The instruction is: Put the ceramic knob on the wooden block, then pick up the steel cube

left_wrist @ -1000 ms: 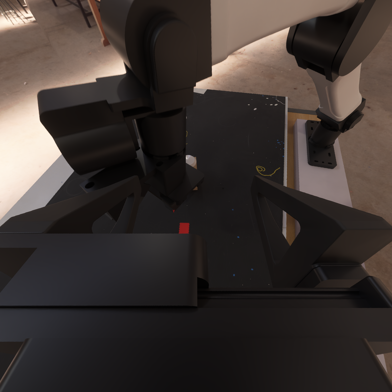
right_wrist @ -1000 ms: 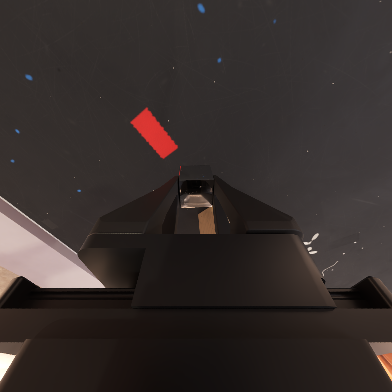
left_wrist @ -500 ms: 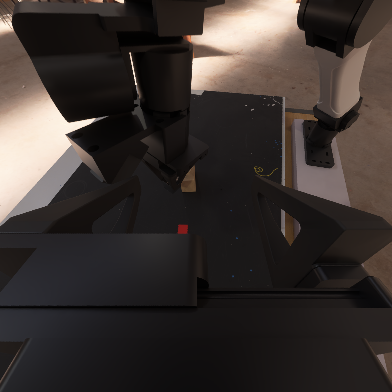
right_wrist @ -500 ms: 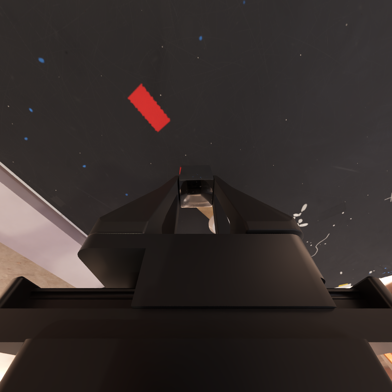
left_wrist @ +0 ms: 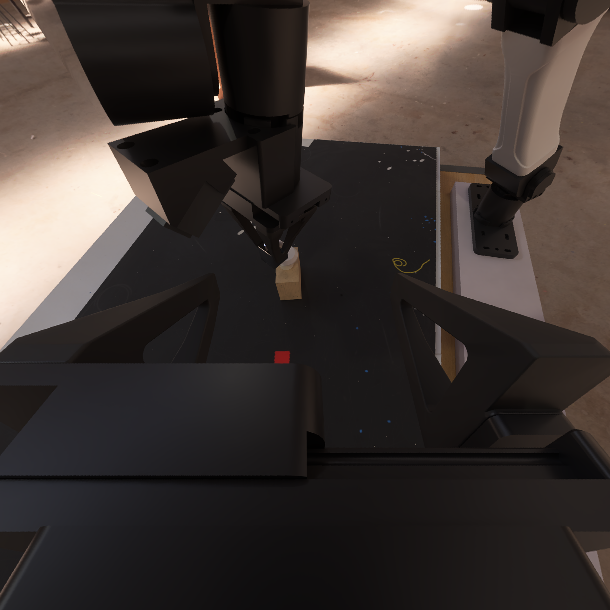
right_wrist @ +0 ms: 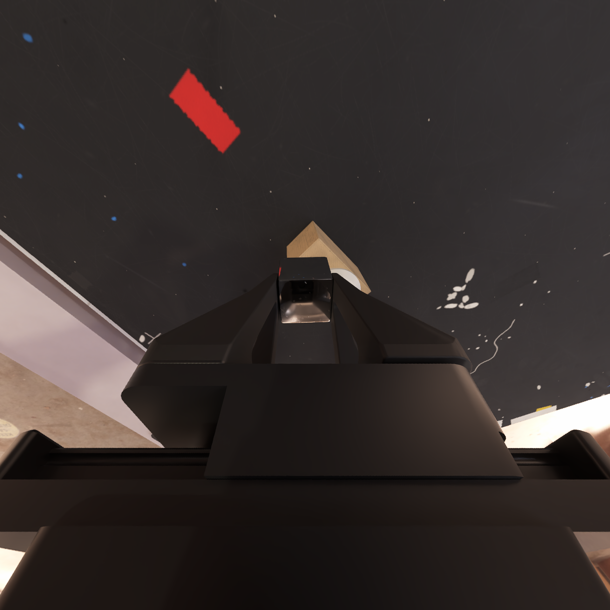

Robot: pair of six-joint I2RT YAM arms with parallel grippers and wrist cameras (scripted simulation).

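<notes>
Right tool clamped on steel cube, above knob on wooden block, left tool wide open

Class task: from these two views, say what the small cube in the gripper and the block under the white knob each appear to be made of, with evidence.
Small shiny dark cube: probably polished steel, since its faces mirror the surroundings with bright glints. Pale tan rectangular block: apparently unfinished wood, matte, with a faint grain. Small white round knob: smooth and plain white, perhaps glazed ceramic, though too small to be sure.

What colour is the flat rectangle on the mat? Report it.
Red rectangle on the black mat; clearest in the right wrist view.
</notes>
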